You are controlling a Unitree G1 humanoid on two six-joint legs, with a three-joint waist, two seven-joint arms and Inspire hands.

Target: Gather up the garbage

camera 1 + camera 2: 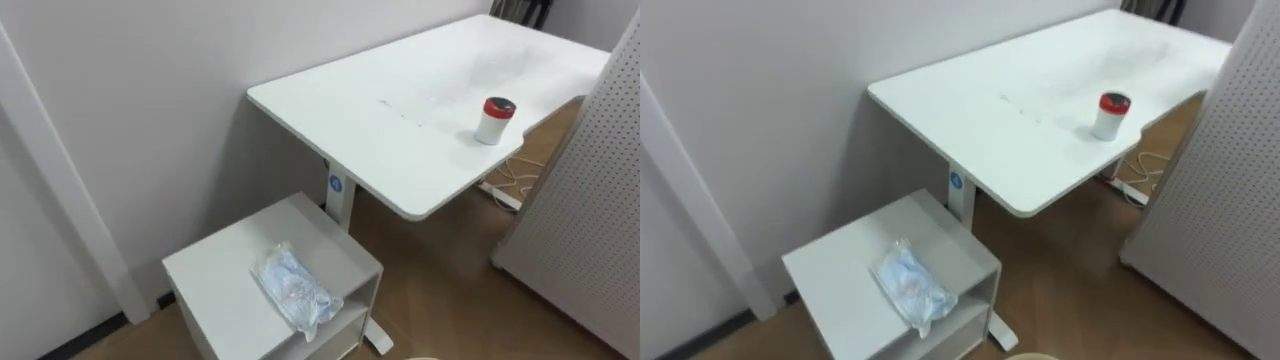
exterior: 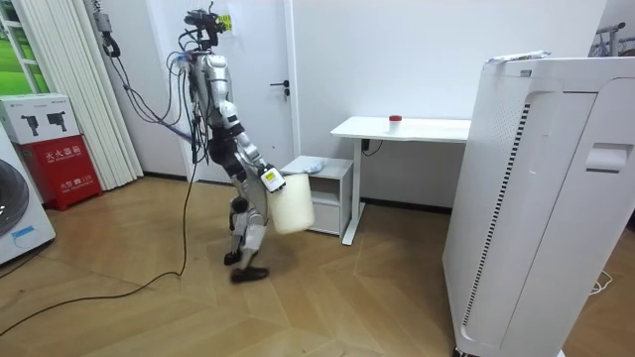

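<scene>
Before me, a crinkly, glossy clear plastic bag (image 1: pixel 293 287) lies near the front edge of a smooth, matt cabinet (image 1: pixel 215 275); the floor (image 1: pixel 450 300) looks wooden.

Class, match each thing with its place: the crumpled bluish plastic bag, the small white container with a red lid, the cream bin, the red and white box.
Things:
1. crumpled bluish plastic bag
2. small white container with a red lid
3. cream bin
4. red and white box

Places:
A. on the floor beside the pale curtain
B. on top of the low white cabinet
C. on the white desk
D. carried by the robot, off the wooden floor

Pairs: 1-B; 2-C; 3-D; 4-A
</scene>
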